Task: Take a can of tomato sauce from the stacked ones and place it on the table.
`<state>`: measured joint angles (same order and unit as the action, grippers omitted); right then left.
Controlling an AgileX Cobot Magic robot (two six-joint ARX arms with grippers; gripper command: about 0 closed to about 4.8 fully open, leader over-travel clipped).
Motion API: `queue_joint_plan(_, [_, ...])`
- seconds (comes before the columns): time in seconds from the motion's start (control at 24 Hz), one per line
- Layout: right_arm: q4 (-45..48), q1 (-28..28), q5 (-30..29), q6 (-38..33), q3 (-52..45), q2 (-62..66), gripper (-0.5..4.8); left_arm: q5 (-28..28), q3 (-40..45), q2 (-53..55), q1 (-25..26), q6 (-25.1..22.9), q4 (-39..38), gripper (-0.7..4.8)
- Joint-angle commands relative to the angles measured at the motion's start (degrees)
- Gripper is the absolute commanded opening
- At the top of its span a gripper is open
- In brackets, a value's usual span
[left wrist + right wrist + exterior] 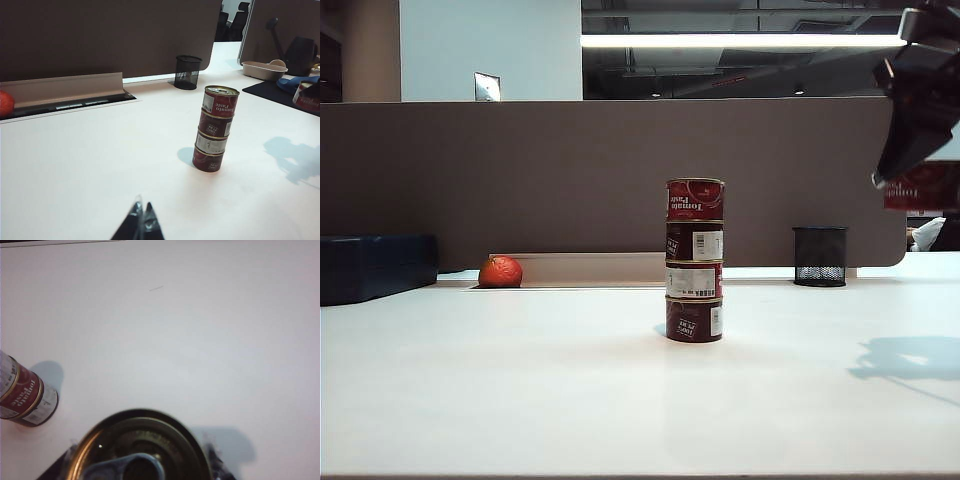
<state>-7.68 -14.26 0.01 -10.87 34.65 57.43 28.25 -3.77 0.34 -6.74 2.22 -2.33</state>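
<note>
Your right end effector (142, 460) grasps the can of tomato sauce (137, 447) high above the tabletop (520, 380), clear of the stacked ones (695, 260), ready to lower; the left end effector (141, 225), clenched, waits raised.

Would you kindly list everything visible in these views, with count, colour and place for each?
stack of cans: four, dark red with gold rims, upright column mid-table
held can: one, dark red label, gold rim, in the right gripper above the table, right of the stack
table: one, white, foreground
partition panel: one, brown, behind the table
mesh cup: one, black, at the table's back edge, right of the stack
round object: one, orange-red, back left
case: one, dark blue, far left
left gripper: one, black, raised over the near table, fingertips together
right gripper: one, black, raised at upper right, clamped on the held can
</note>
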Motion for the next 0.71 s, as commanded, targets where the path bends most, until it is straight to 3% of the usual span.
queue_joint_plan(0.04, [6.10,-0.02,-0.09,-0.81,-2.01,-0.28,2.49,0.07,-0.39,0.04,0.04,0.00,0.72,-0.06])
queue_joint_plan(0.25, [16.22,-0.02,0.09,-2.62,-9.14,-0.28,2.49,0.07,-0.39,0.04,0.04,0.00,0.72,-0.06])
queue_joint_plan(0.71, [27.89,-0.02,3.54,-2.62,-19.15,-0.22,2.46,0.07,-0.39,0.04,0.04,0.00,0.72,-0.06])
